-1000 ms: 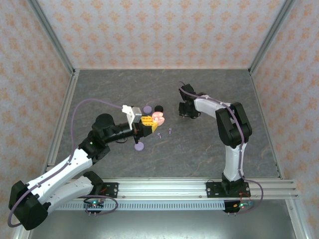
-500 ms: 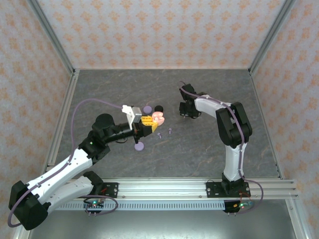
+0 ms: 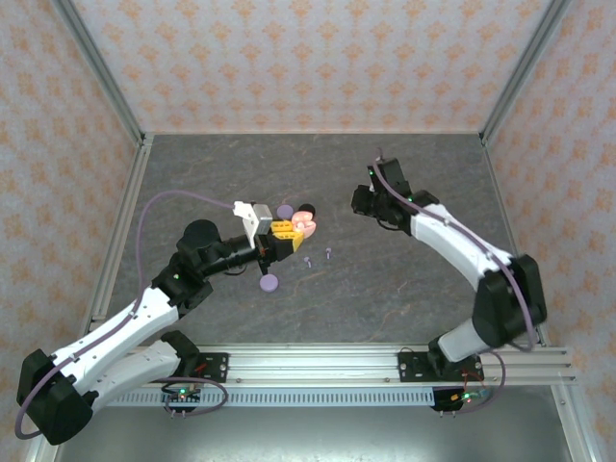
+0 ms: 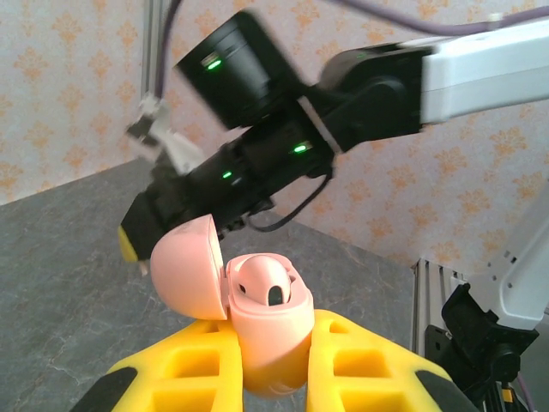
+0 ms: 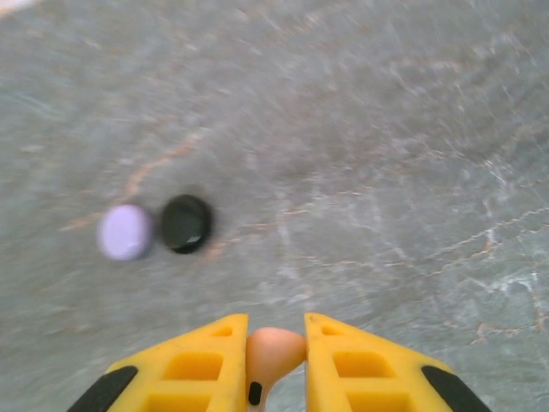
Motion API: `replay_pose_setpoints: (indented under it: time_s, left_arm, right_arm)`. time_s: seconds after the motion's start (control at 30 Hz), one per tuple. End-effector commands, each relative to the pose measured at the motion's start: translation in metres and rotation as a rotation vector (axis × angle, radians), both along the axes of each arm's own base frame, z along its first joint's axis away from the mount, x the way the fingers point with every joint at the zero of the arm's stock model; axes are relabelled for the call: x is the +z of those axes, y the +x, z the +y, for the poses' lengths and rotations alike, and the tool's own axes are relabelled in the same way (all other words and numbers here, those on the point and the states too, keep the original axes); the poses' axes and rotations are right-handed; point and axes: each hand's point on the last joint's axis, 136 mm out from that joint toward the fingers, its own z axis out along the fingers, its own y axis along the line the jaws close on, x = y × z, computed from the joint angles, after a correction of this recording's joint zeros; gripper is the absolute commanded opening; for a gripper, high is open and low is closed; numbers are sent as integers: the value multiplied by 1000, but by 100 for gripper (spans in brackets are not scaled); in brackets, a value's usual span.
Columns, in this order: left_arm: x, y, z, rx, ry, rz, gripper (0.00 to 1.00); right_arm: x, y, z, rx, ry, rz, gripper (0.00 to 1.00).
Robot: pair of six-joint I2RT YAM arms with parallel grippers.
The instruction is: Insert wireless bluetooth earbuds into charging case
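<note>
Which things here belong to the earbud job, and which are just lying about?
Job: pink case, open, in left end effector; pink bud in right end effector; two lavender buds on table.
Lying about, this step: lone lavender disc; second lavender disc beside black disc.

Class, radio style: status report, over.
Left gripper shut on open pink case. Right gripper shut on pink earbud. Lavender disc, black disc on table, aside.

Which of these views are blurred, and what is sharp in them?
Right wrist: the table, lavender disc and black disc are smeared, while the end effector and its pink earbud are crisp. Left wrist: the pink case is sharp, the right arm behind it soft. Top external: sharp except for the right arm's elbow and upper arm, evenly lit, with faint shadows.
</note>
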Motion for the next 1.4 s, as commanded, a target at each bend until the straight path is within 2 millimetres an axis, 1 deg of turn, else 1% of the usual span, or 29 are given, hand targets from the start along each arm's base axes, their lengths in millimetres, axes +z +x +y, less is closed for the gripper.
replay_pose_setpoints:
  time_s: [0.0,0.23,0.37,0.5,0.73,0.9,1.1,1.37]
  left_arm:
    - [11,1,-1,3,-36,-40,0]
    - [6,5,-3,9,-33,-30,0]
    - [1,8,-4,17,-28,-22,0]
    - [-1,12,-4,34,-24,-9,0]
    - [-4,15,-3,47,-23,-1,0]
    - [-3,15,-3,47,-27,-2,0]
    - [-2,14,-3,45,-34,-2,0]
    - [0,13,-2,44,-39,-6,0]
  right_arm:
    - [32,-21,9,12,55,-79,19]
    - [104,-70,24,82,78,-254,18]
    - [132,-91,37,122,94,-334,17]
    - [153,-105,53,168,112,-398,17]
    - [172,-119,77,239,148,-466,17]
    - [179,-125,93,285,174,-492,17]
    - [179,-126,109,329,169,-497,17]
    - [172,-125,117,344,170,-480,17]
